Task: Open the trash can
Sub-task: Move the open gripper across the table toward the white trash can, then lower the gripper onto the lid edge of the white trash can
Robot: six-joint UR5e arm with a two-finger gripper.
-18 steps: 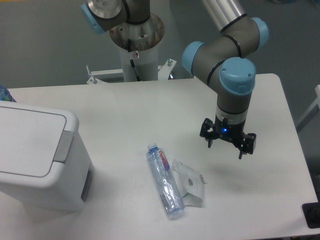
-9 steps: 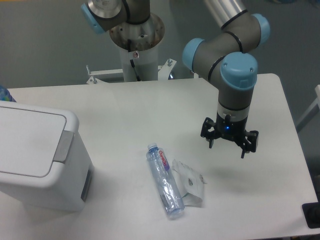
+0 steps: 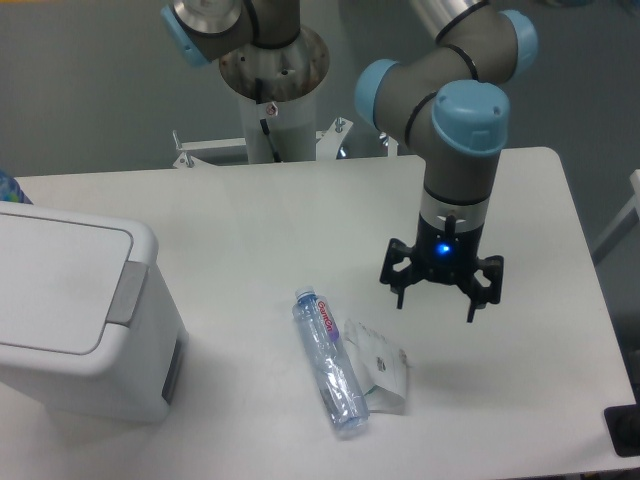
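Note:
The trash can (image 3: 70, 320) is a large boxy white bin at the table's left edge. Its flat white lid (image 3: 55, 285) lies down flat, with a grey push tab (image 3: 127, 293) on the right side. My gripper (image 3: 436, 301) hangs above the table's right half, far to the right of the can. Its black fingers (image 3: 398, 287) are spread wide and hold nothing. A blue light glows on the wrist above them.
A clear plastic bottle (image 3: 330, 363) lies on its side near the table's front, below and left of the gripper. A crumpled clear wrapper (image 3: 379, 368) lies against its right side. The arm's base column (image 3: 272, 80) stands behind the table.
The gripper has shifted a little to the left and toward the bottle, and the wrist has turned slightly. The fingers stay spread. The trash can, bottle and wrapper have not moved.

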